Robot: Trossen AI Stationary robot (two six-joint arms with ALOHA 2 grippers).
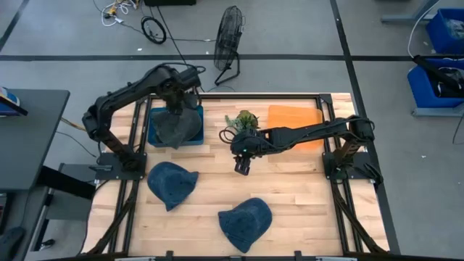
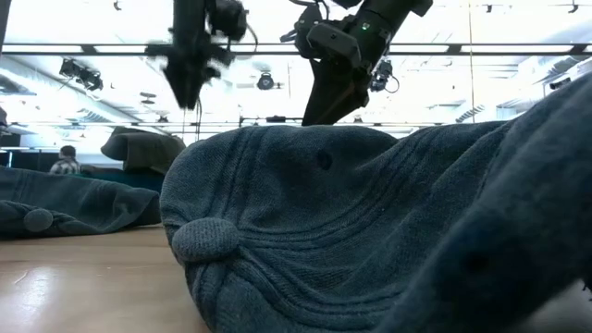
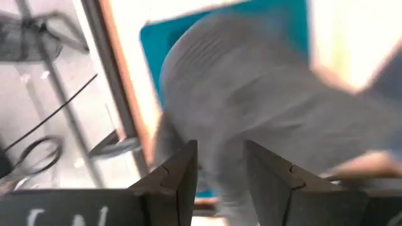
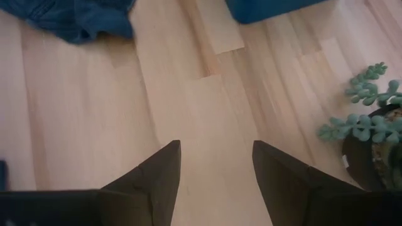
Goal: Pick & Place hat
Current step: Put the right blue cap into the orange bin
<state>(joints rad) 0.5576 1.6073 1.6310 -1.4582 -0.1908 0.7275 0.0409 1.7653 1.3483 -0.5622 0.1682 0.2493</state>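
A grey hat (image 1: 177,129) lies crumpled in a blue bin (image 1: 154,138) at the table's far left. It also shows in the left wrist view (image 3: 251,94). My left gripper (image 1: 176,101) hovers just above it, open (image 3: 220,179), touching nothing that I can see. Two blue hats lie flat on the wood, one at the near left (image 1: 172,183) and one at the near middle (image 1: 245,221). My right gripper (image 1: 242,168) is open and empty (image 4: 217,182) above bare wood at the table's middle.
A small potted plant (image 1: 243,122) stands just beyond my right gripper, and it also shows in the right wrist view (image 4: 370,125). An orange pad (image 1: 293,116) lies at the far right. The near blue hat (image 2: 370,222) fills the low view. Bare wood lies between the hats and the plant.
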